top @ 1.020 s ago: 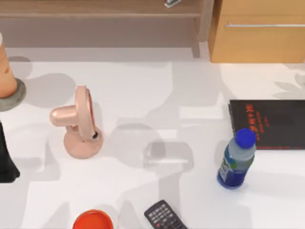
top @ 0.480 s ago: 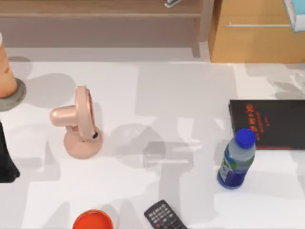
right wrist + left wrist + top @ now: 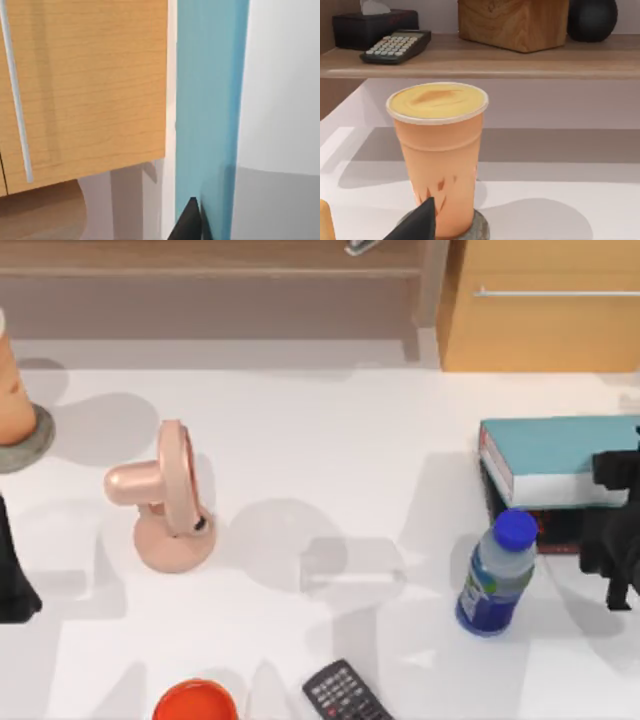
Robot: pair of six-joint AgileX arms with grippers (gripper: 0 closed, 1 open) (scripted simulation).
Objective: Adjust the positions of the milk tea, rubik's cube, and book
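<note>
One hand holds book at table's right edge.

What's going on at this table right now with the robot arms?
The right end effector, at the table's right edge, is beside the teal book, which sits over the black book behind the blue bottle. Whether it grips the teal book cannot be told. The left arm is parked at the left edge, facing the milk tea standing on a grey coaster. A pink fan, a remote and an orange-red disc lie elsewhere on the table.
</note>
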